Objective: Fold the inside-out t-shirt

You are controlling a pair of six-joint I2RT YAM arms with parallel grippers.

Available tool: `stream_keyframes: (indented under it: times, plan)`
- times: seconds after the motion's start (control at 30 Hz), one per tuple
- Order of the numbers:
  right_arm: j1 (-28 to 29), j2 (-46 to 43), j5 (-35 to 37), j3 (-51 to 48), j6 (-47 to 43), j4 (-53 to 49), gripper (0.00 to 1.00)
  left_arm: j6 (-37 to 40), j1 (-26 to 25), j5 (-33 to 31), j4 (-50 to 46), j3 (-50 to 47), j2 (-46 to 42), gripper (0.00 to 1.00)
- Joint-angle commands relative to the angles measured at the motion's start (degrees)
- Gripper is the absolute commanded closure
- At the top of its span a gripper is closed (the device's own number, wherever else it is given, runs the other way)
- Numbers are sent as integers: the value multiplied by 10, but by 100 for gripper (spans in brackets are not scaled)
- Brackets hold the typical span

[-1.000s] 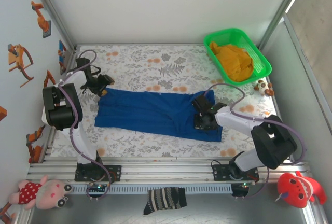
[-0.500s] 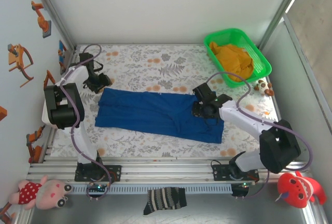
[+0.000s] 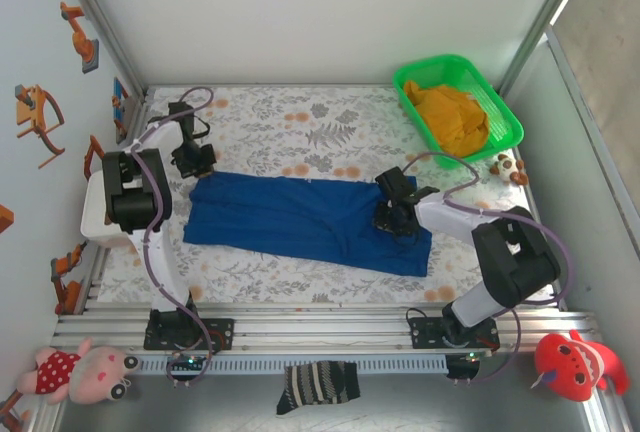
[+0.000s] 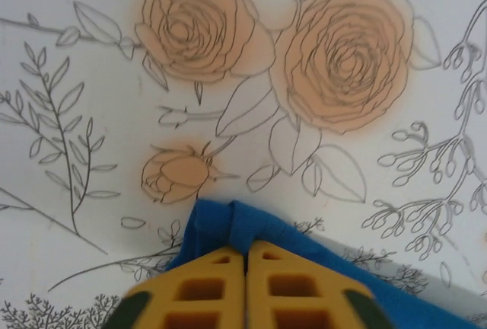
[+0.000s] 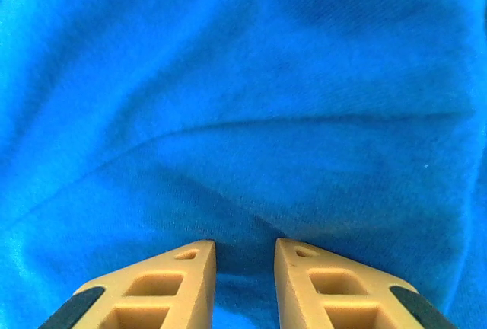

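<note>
Within the last second the right gripper [image 3: 393, 217] has slid slightly farther over the cloth, and the left gripper [image 3: 196, 164] has settled at the shirt's far-left corner. The floral surface [image 3: 260, 117] carries the inside-out t-shirt [image 3: 300, 217], spread flat across its middle. The left gripper is clamped tight on that corner; the right gripper stands part-open, holding nothing, over cloth near the right end. With one corner secured, folding likely waits on the right pinch.
</note>
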Motion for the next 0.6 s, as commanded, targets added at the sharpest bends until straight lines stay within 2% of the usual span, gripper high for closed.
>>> stream_keyframes:
  times: [0.0,0.13,0.23,0.37,0.47,0.5,0.57]
  plan:
    - [-15,9,16,-23,41,9,74,-6,-1,11,-13,26,30,100]
    - [-35,10,21,-43,58,4,73,-61,16,15,10,37,30,100]
    - [-46,12,20,-52,62,4,73,-96,32,44,27,40,30,100]
    - [-49,-2,-33,-36,7,32,68,-96,35,71,28,46,25,100]
    - [-50,-55,-72,-6,-44,21,55,-97,36,77,44,17,-17,65]
    - [-51,-77,-62,6,-56,1,48,-101,37,81,53,0,-37,56]
    - [-56,-108,-31,30,-73,-50,39,-111,39,85,63,-29,-75,47]
